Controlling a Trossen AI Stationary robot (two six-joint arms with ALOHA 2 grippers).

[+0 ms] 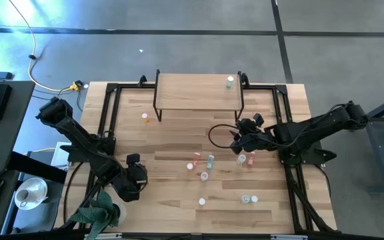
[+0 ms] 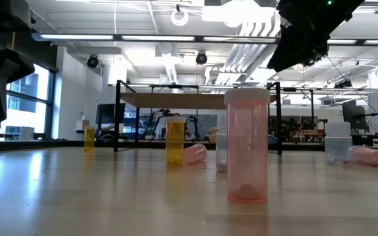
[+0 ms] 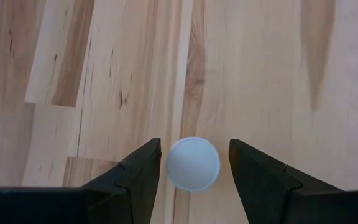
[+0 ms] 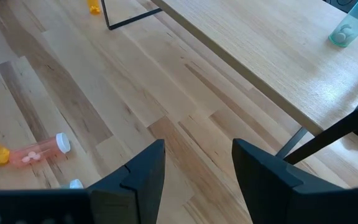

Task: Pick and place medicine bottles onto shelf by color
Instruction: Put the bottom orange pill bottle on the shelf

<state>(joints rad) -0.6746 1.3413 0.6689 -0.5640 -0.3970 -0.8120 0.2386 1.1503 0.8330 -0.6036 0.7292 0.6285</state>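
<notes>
On the left of the table (image 1: 179, 133), the left gripper (image 3: 193, 163) hangs low near the front-left corner, its jaws spread on either side of a white bottle cap (image 3: 193, 163) seen from straight above; the fingers (image 3: 143, 171) stand just beside the cap with a thin gap on each side, not gripping it. Further along, a small orange bottle (image 1: 145, 118) stands near the shelf's front-left leg. The shelf (image 1: 195, 91) sits at the back middle of the table, with a single teal bottle (image 1: 229, 82) upright near its right end. In the middle of the table a loose cluster of bottles (image 1: 204, 165) stands and lies scattered, including a pink one on its side (image 4: 39, 151). To the right, the right gripper (image 4: 194, 165) hovers above the table just in front of the shelf, jaws released and empty.
</notes>
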